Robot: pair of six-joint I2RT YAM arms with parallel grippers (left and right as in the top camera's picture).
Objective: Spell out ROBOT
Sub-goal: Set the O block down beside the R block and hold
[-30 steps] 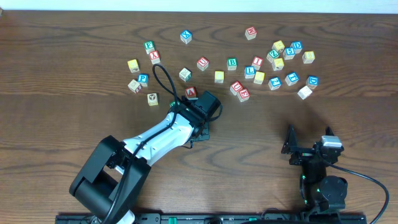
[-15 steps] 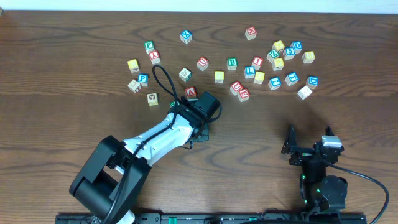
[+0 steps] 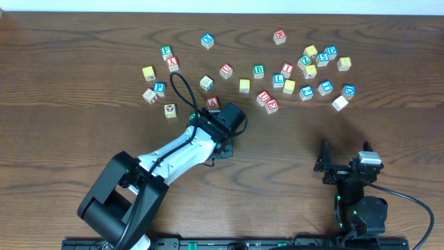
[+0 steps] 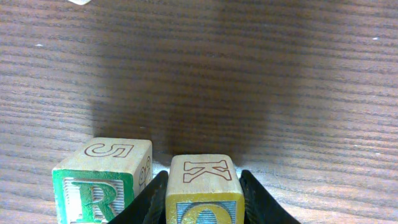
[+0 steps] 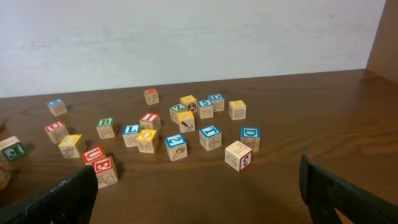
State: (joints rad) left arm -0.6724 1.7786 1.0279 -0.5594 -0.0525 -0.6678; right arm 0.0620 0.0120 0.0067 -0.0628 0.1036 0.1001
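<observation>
We judge the word to be at its second letter. In the left wrist view the green R cube stands on the wood, and just beside it on its right is a pale yellow cube. That cube has a K on top, and its front face shows what looks like the upper curve of an O. The left gripper has its jaws drawn in narrow on this yellow cube, one finger against each side, and the left-hand finger fills the slim gap to the R. The lower edges of both cubes run out of the picture, so we cannot tell whether the yellow one is already resting on the wood or hangs just above it.

From overhead, this pair lies under the left arm, left of the middle of the tabletop and well back from both the near and far edges. The arm hides the cubes themselves.

So R is placed and the first O is at its spot but not yet let go. B, the second O and T are still to come. The green B cube sits untouched in the scatter toward the far edge, right of centre. Other yellow and blue cubes lie around it and further toward the far right corner, but we cannot read which is the second O or the T.

The right gripper waits near the near right corner with its jaws spread wide — nothing between them.
</observation>
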